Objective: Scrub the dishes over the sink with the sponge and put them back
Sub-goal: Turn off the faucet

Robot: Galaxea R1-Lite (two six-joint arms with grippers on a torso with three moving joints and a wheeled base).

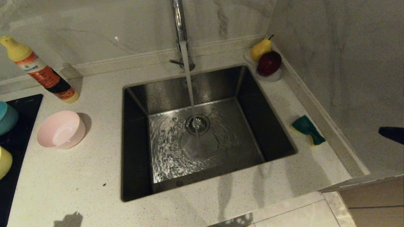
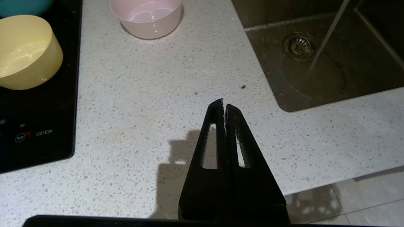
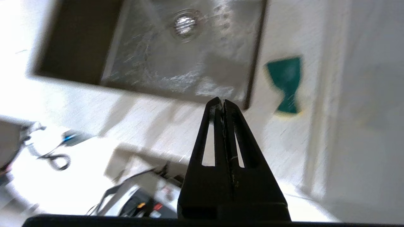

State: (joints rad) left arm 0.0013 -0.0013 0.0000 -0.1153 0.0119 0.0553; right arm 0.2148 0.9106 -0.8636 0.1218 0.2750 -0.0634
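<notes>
Lying right of the sink (image 1: 135, 126), the sponge (image 1: 307, 129) is sitting nearer the right gripper (image 3: 223, 102), jaws pressed together, empty.

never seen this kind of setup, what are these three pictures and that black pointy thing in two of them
It is a two-armed robot at a kitchen counter. The wide picture comes from a camera on its head; the other two sit on its wrists. The black wedge is a gripper: the left gripper and the right gripper, both shut and holding nothing. Water runs from the tap into the sink. A sponge lies on the counter to the sink's right. On the other side sit a pink bowl, a yellow bowl and a blue bowl.
</notes>
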